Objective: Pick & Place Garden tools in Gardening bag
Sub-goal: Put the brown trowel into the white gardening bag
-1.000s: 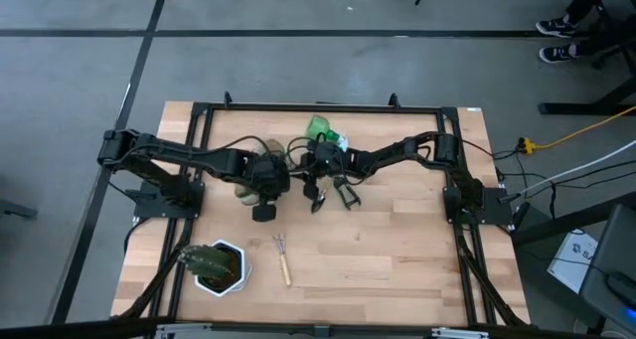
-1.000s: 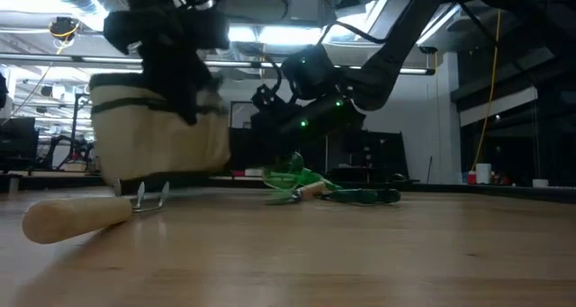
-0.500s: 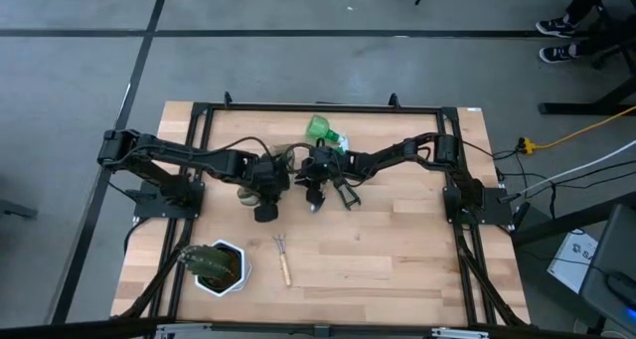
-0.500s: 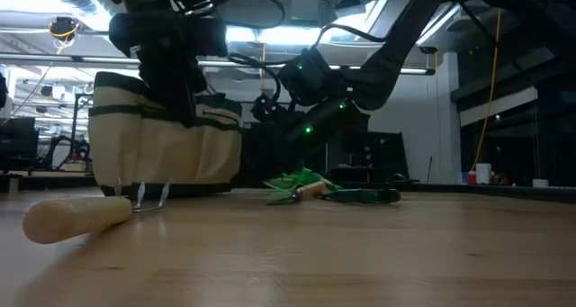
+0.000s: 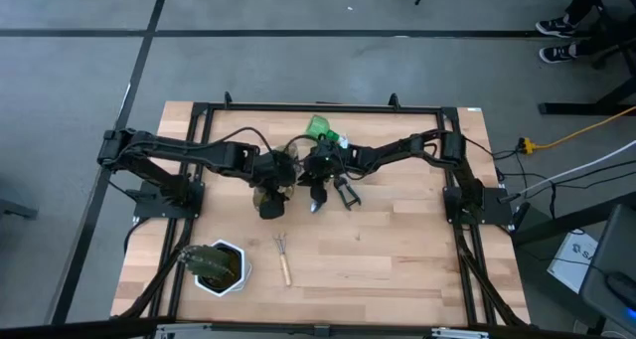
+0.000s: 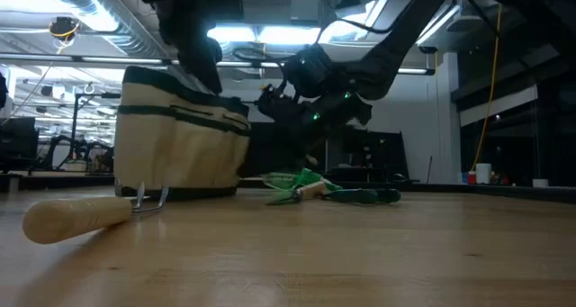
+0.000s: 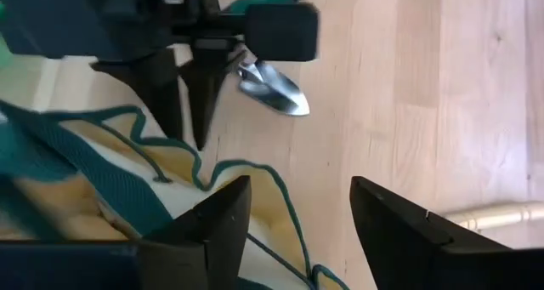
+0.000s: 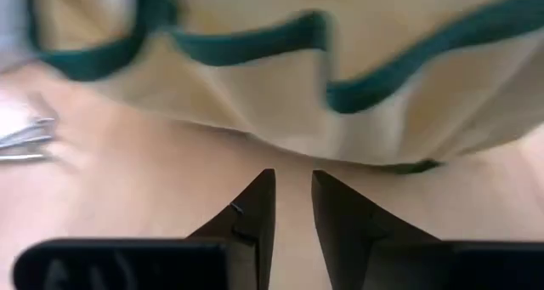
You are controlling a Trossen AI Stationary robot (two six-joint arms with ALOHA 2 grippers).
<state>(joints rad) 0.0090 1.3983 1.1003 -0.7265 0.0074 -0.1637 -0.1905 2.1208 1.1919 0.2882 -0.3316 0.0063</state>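
Observation:
The cream gardening bag (image 6: 180,140) with green trim stands on its bottom on the table. My left gripper (image 7: 297,213) hangs open over the bag's rim (image 7: 255,175), at its near right side, and holds nothing. My right gripper (image 8: 293,196) hovers right of the bag with a narrow gap between its fingers and nothing in it. Below it lies the trowel (image 7: 274,88). The pruning shears (image 5: 346,193) lie to its right. The green spray bottle (image 5: 322,130) lies farther back. The wooden-handled rake (image 5: 283,259) lies near the front.
A white pot with a green plant (image 5: 219,266) stands at the front left corner. A black frame (image 5: 318,107) runs round the table's edge. Bare wood (image 5: 397,250) lies to the front right.
My left gripper has opened, let go of the bag's rim and risen a little. The bag, carried toward the table's right a second ago, now stands still on the table, farther right than before. My right gripper has stayed beside it.

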